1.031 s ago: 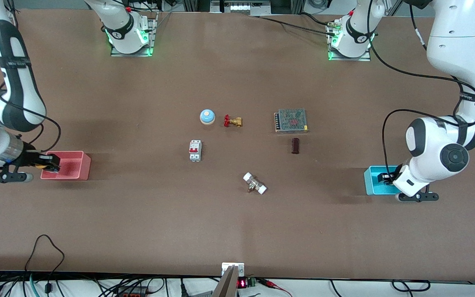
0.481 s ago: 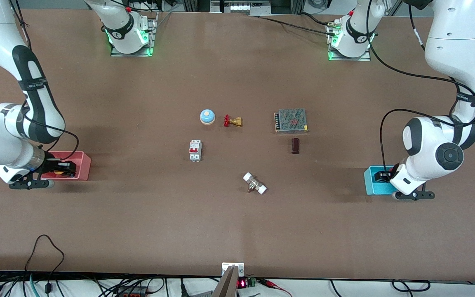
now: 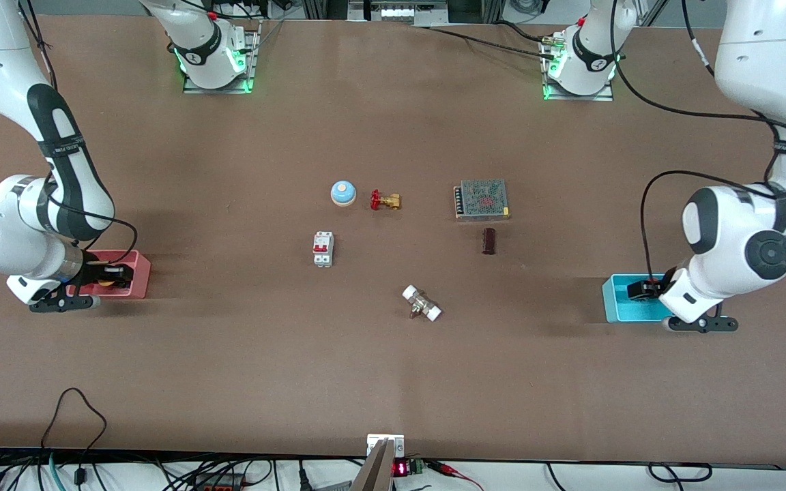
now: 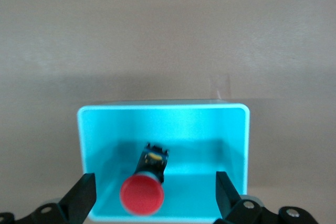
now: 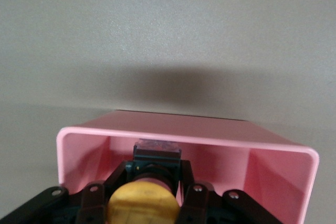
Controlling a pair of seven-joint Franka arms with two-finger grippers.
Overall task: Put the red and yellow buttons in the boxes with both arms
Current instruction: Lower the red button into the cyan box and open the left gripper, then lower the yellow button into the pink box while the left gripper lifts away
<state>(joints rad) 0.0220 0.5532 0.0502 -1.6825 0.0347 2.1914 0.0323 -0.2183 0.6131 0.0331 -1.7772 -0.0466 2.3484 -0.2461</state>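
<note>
Front view: the right gripper (image 3: pixel 112 276) hangs over the pink box (image 3: pixel 135 274) near the table edge at the right arm's end, its wrist hiding much of the box. The left gripper (image 3: pixel 642 289) is over the cyan box (image 3: pixel 615 298) near the edge at the left arm's end, and the arm covers part of that box.

Left wrist view: the fingers (image 4: pixel 80 199) stand spread apart. The red button (image 4: pixel 143 190) lies on its side inside the cyan box (image 4: pixel 163 111), just released.

Right wrist view: the fingers (image 5: pixel 188 188) clamp the yellow button (image 5: pixel 143 205) inside the pink box (image 5: pixel 178 129); its cap is cut off at the frame edge.

My left gripper (image 4: pixel 152 203) spread above cyan box (image 4: pixel 164 109), walls clear of fingers. My right gripper (image 5: pixel 143 195) inside pink box (image 5: pixel 178 129), walls close around.
</note>
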